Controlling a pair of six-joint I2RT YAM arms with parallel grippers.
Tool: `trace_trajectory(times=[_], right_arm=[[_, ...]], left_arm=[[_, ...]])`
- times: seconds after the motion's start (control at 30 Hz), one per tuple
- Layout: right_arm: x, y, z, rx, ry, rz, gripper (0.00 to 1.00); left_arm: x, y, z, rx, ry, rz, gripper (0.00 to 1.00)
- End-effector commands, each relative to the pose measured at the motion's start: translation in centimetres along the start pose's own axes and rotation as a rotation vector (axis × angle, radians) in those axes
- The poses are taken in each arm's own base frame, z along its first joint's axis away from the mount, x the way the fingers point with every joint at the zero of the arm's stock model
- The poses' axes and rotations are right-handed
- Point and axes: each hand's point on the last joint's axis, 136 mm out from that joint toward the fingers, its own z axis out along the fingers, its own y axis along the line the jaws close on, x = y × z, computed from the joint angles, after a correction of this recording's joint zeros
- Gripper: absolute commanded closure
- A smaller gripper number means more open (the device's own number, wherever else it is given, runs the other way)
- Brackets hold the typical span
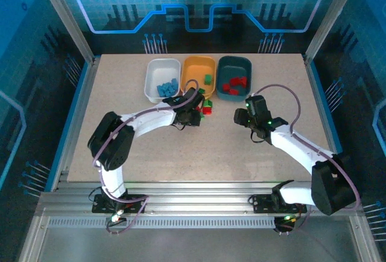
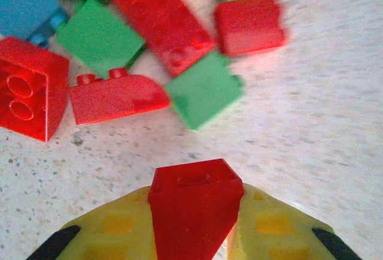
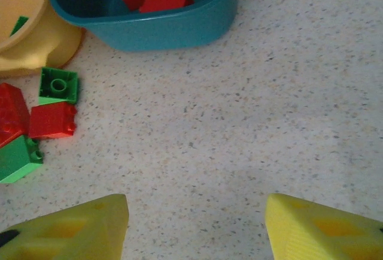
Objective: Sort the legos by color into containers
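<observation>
Left gripper is clenched on a red brick, the piece wedged between the two yellow fingers with its flat top end pointing forward and bare tabletop under it. Just beyond its tip lies the unsorted pile of legos, red and green bricks lying close together with one blue at the far left edge, all lying at mixed angles. Farther off, in the top view, the three containers stand in a row: the white tray with blue bricks, the orange-yellow tray with green, and the dark teal tray with red. The held brick's colour sends it, I judge, to the teal tray, which lies ahead and to the right of the left gripper, past the pile and beyond the orange-yellow tray's near corner, so the carry has to go up and across rather than straight forward. The right gripper hangs spread and empty over bare tabletop, nearer to the teal tray than the left one is.
</observation>
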Motion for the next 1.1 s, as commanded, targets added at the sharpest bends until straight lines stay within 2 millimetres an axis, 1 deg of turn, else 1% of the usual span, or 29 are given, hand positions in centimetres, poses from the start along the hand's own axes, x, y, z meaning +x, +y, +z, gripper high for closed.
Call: trace_trajectory(times=[0.0,0.1,0.17,0.23,0.33,0.43,0.53,0.6,0.7,0.77,0.8,0.83,0.9,0.93,1.0,1.03,1.07], right_arm=[[-0.2,-2.3,-0.8,0.094,-0.046,0.070,0.35],[-0.1,-4.2,-1.1,0.124,-0.058,0.158,0.34],[0.1,-5.5,-1.3,0.140,-0.070,0.215,0.32],[0.2,-6.3,-1.5,0.139,-0.081,0.265,0.31],[0.2,-6.7,-1.7,0.123,-0.089,0.292,0.30],[0.0,-6.4,-1.8,0.098,-0.093,0.300,0.30],[0.1,-6.2,-1.8,0.079,-0.100,0.306,0.30],[0.0,-5.9,-1.7,0.061,-0.095,0.306,0.30],[0.1,-5.5,-1.7,0.038,-0.086,0.301,0.30],[0.0,-5.3,-1.8,0.027,-0.089,0.296,0.30],[-0.1,-5.3,-1.8,0.024,-0.090,0.295,0.30],[-0.1,-5.3,-1.8,0.024,-0.091,0.294,0.30],[-0.1,-5.2,-1.9,0.021,-0.093,0.289,0.30],[-0.2,-5.1,-1.9,0.017,-0.093,0.287,0.30],[-0.3,-5.1,-2.0,0.013,-0.093,0.283,0.30],[-0.4,-5.0,-2.1,0.013,-0.097,0.283,0.30],[-0.3,-5.1,-2.1,0.014,-0.096,0.282,0.30]], left_arm=[[-2.9,-3.1,-3.5,0.104,-0.066,0.025,0.83],[-6.0,-6.1,-3.4,0.178,-0.089,0.044,0.84],[-8.0,-8.4,-2.5,0.244,-0.106,0.058,0.84],[-10.1,-10.7,-1.5,0.313,-0.137,0.068,0.85],[-12.7,-13.3,0.6,0.378,-0.185,0.079,0.85],[-15.2,-15.0,2.5,0.417,-0.256,0.064,0.84],[-17.4,-15.6,3.8,0.406,-0.322,0.053,0.85],[-18.4,-16.2,4.2,0.413,-0.354,0.051,0.85],[-19.3,-16.6,4.8,0.414,-0.373,0.051,0.86],[-19.5,-16.4,5.4,0.395,-0.367,0.042,0.85],[-19.6,-16.5,5.7,0.393,-0.364,0.042,0.82],[-19.5,-16.5,5.9,0.389,-0.359,0.042,0.76],[-19.7,-16.4,6.2,0.379,-0.362,0.046,0.71],[-19.8,-16.3,6.4,0.371,-0.370,0.047,0.63],[-20.2,-15.8,6.5,0.352,-0.375,0.038,0.59],[-20.3,-15.6,6.7,0.348,-0.372,0.035,0.53],[-20.5,-15.2,6.9,0.337,-0.371,0.025,0.42]])
